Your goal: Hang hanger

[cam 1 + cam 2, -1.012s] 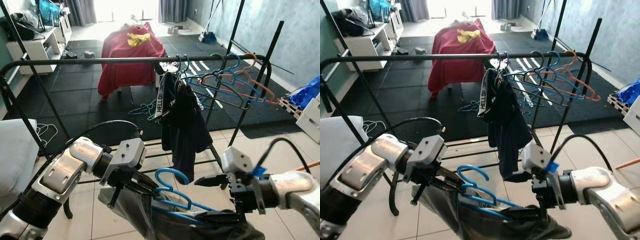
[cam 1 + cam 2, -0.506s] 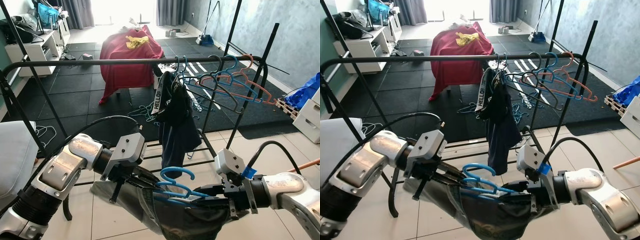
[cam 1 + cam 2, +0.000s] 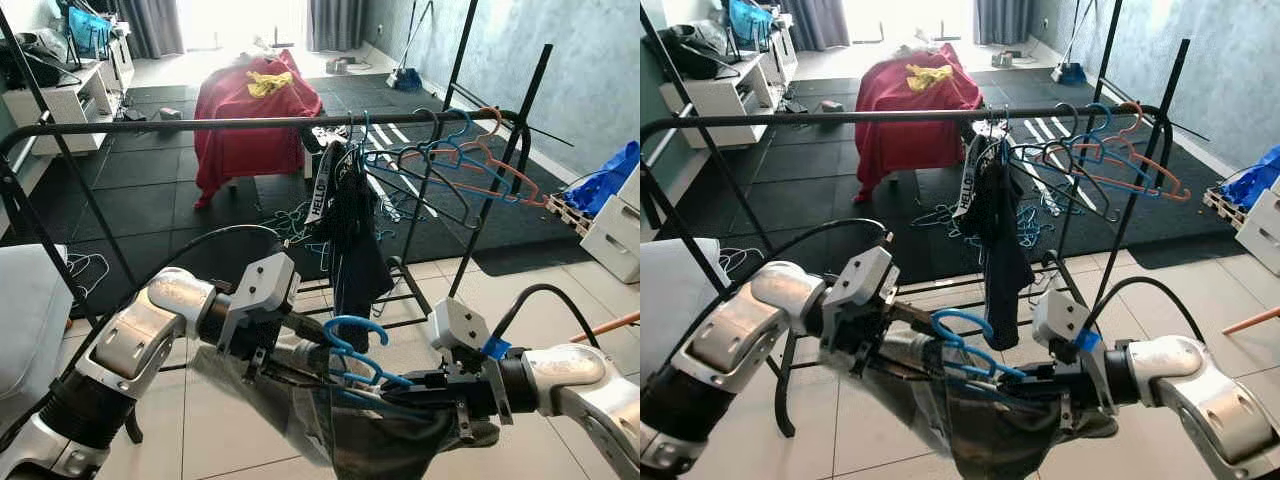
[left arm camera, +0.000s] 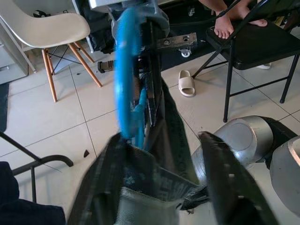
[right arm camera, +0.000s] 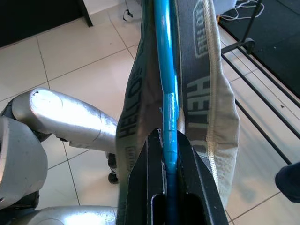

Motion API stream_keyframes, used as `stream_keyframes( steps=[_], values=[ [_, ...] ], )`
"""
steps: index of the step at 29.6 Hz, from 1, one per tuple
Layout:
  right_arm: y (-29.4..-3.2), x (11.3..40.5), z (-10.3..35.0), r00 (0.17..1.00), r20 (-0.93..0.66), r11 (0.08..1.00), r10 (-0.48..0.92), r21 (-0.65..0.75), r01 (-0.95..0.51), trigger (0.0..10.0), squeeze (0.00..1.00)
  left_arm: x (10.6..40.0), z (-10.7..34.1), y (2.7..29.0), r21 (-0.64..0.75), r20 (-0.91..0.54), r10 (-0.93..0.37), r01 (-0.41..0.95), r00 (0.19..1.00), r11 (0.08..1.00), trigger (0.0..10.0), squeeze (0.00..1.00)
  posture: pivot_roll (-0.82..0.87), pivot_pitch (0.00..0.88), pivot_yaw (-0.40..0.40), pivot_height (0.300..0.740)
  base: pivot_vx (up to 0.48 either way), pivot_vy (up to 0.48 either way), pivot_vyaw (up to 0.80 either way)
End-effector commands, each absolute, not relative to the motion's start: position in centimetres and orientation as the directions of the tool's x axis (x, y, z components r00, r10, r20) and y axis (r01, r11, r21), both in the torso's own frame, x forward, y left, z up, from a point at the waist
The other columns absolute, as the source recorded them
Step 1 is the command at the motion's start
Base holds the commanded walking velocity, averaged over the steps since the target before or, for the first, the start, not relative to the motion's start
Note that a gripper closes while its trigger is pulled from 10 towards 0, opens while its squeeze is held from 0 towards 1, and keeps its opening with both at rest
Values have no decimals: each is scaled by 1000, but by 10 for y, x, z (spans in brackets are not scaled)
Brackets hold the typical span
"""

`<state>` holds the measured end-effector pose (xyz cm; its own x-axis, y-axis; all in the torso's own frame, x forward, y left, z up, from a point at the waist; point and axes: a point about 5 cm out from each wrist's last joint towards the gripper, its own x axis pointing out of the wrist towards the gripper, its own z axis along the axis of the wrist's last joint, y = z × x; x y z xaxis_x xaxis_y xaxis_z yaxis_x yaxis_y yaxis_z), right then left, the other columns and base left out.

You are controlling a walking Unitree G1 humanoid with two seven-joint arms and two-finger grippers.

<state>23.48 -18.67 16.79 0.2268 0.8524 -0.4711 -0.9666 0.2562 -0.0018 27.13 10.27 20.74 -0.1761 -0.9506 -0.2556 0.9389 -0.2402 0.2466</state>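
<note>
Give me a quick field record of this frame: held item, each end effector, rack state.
held item: blue hanger with dark grey garment draped on it
left end effector: at the hanger's hook end, fingers spread around the garment
right end effector: shut on the hanger's blue bar
rack rail: above and beyond the hanger; dark garment and empty hangers hung toward its right end
</note>
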Motion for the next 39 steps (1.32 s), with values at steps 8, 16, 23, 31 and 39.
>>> stream_keyframes(
  steps=[8,16,23,31,39],
  values=[
    [-186,238,174,233,-459,246,857,-32,-969,0,0,274,213,86,322,-205,-967,922,-153,-214,10000,0,-106,0,-12,740,0,0,0],
    [-185,237,173,227,-460,240,858,-31,-970,0,0,274,214,76,329,-147,-979,927,-138,-180,10000,0,-109,0,-15,740,0,0,0],
    [-185,238,173,226,-459,239,859,-31,-971,0,0,270,209,73,316,-164,-975,928,-152,-198,10000,0,-105,0,-17,740,0,0,0],
    [-184,238,174,230,-453,242,861,-32,-970,0,0,274,193,70,331,-256,-963,928,-85,-170,824,0,-105,0,-18,740,0,0,0],
    [-185,238,175,235,-450,247,861,-34,-968,0,0,278,193,69,346,-262,-963,925,-64,-156,0,0,-107,0,-15,740,0,0,0]
  ],
)
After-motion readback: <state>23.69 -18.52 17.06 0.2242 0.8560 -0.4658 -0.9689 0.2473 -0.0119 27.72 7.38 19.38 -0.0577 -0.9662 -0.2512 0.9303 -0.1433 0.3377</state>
